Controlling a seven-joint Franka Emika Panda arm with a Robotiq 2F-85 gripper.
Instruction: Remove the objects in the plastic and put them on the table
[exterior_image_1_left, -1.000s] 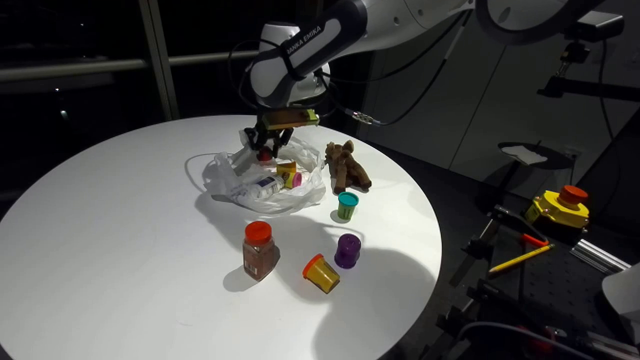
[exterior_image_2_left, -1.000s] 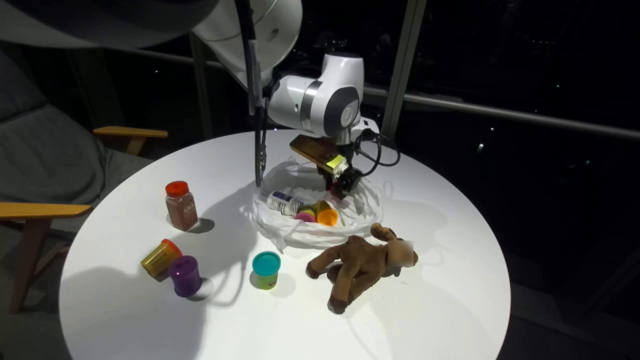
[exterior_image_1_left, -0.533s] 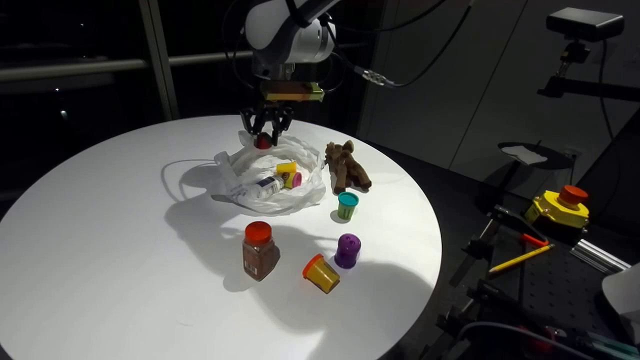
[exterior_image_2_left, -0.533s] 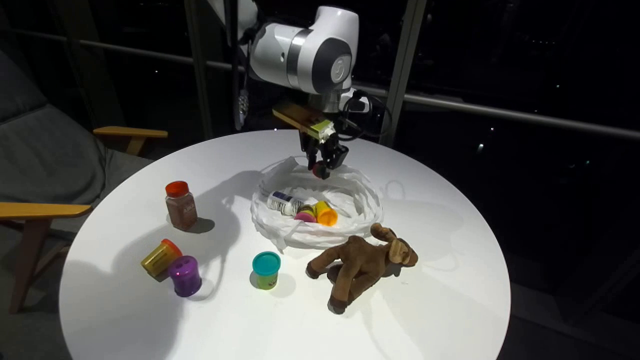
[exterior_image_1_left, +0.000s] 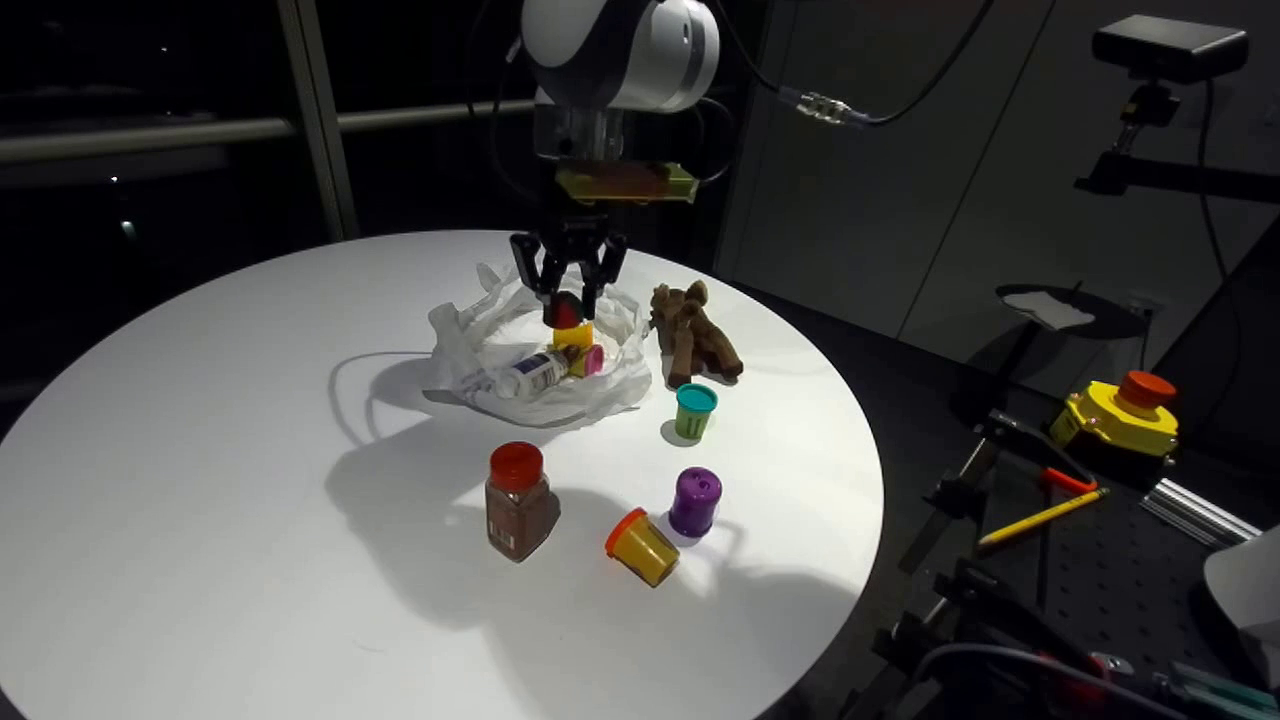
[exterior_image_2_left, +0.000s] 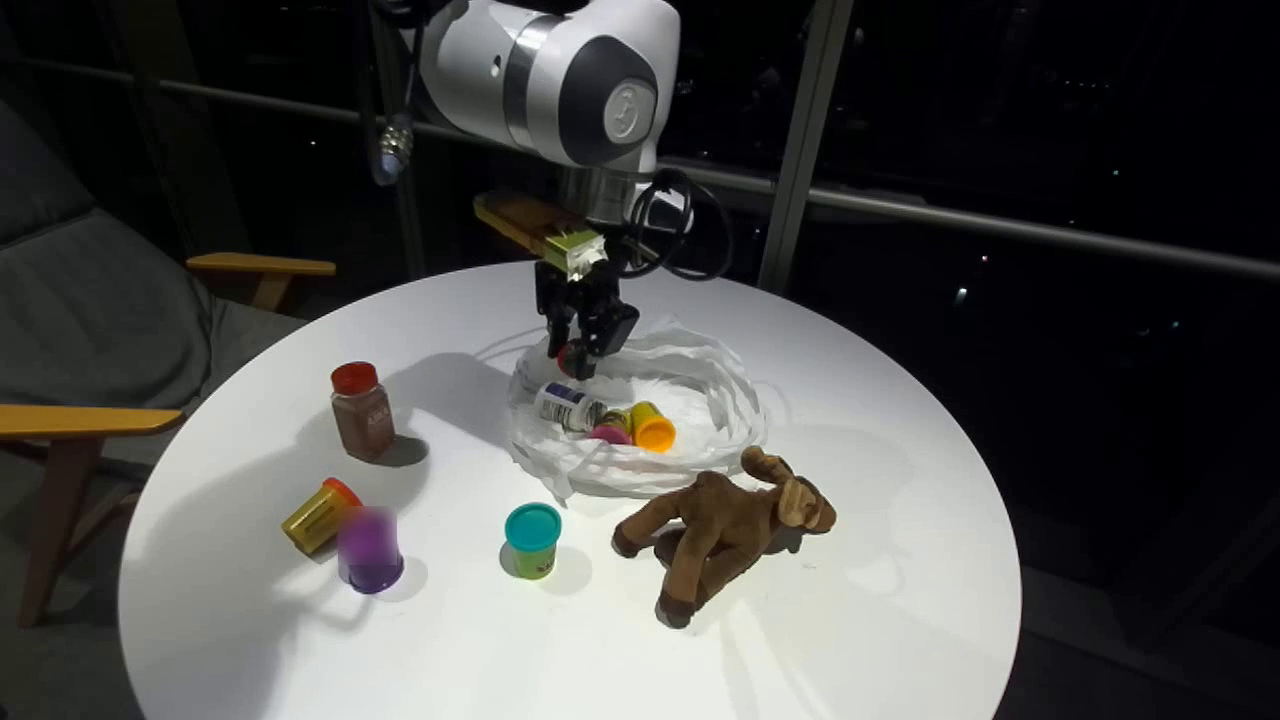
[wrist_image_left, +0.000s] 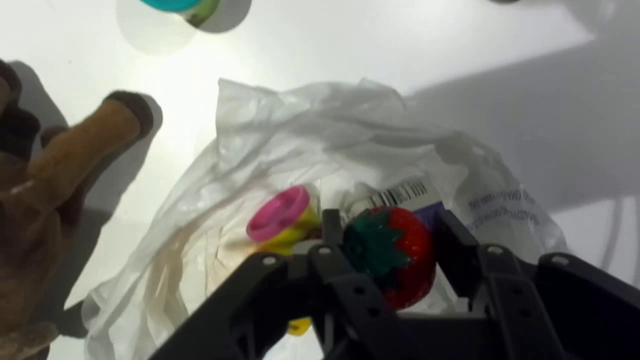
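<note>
My gripper (wrist_image_left: 391, 227) is shut on a small red ball (wrist_image_left: 419, 250) with green leaf markings, like a strawberry. In both exterior views the gripper (exterior_image_1_left: 570, 308) holds it above the open plastic bag (exterior_image_2_left: 545, 455). Inside the bag lie a white bottle (exterior_image_2_left: 563, 405), a pink-lidded yellow cup (wrist_image_left: 280, 214) and a yellow cup with an orange end (exterior_image_2_left: 654, 430). On the white table (exterior_image_1_left: 230, 480) stand a brown red-capped bottle (exterior_image_1_left: 517, 510), a purple cup (exterior_image_1_left: 695, 502) and a teal-lidded cup (exterior_image_1_left: 695, 412). A yellow-orange cup (exterior_image_1_left: 643, 548) and the brown stuffed moose (exterior_image_2_left: 720, 525) lie there too.
The stuffed moose lies close beside the bag's rim, and the teal-lidded cup is nearby. A grey chair with wooden armrests (exterior_image_2_left: 260, 265) stands near the table. Off the table's edge are a yellow box with a red button (exterior_image_1_left: 1115, 420) and a camera mount (exterior_image_1_left: 1130, 160).
The gripper has risen out of the bag with the red ball in its grip. It has then shifted sideways over the bag. The things on the table have stayed put.
</note>
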